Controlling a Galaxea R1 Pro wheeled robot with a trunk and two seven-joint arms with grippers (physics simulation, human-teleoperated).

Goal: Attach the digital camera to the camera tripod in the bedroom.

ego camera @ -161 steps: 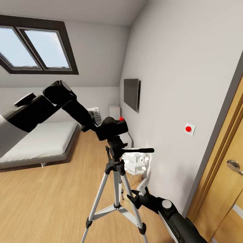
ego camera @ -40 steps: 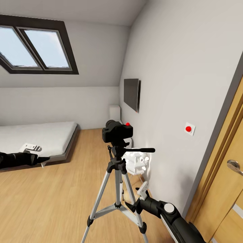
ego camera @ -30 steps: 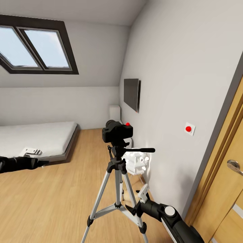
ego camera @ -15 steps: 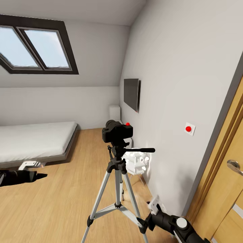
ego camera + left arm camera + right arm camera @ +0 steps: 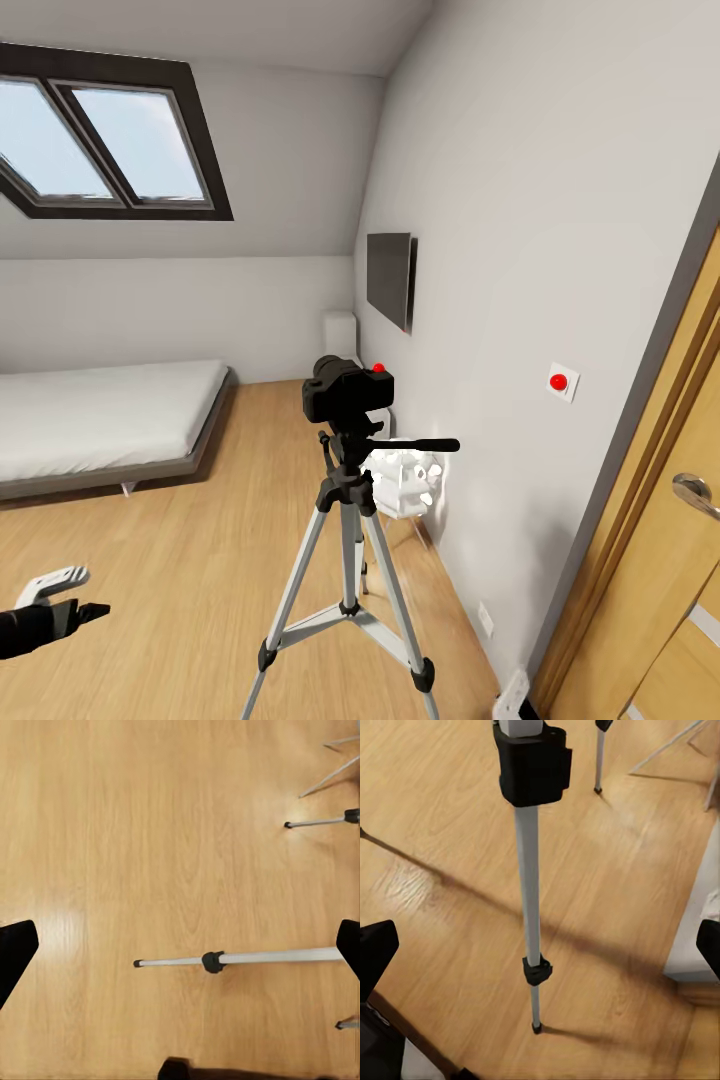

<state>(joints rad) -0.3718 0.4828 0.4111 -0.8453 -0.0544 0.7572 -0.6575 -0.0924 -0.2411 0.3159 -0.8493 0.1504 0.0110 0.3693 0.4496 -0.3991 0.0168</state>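
The left gripper (image 5: 72,592) hangs low over the wood floor (image 5: 180,560), black fingers (image 5: 55,579) spread apart and holding nothing; the right gripper (image 5: 510,695) peeks in by the door (image 5: 670,560), its fingers wide apart in its wrist view; the digital camera (image 5: 346,390) sits atop the camera tripod (image 5: 345,560), beside the pale wall (image 5: 520,300), near the bed (image 5: 100,425).

My head camera looks forward and slightly down across the bedroom, the camera tripod (image 5: 346,560) standing close ahead. My left wrist camera faces straight down at the wood floor (image 5: 150,832), fairly near. My right wrist camera looks steeply down, close beside one leg. All three share the tripod legs and floor.
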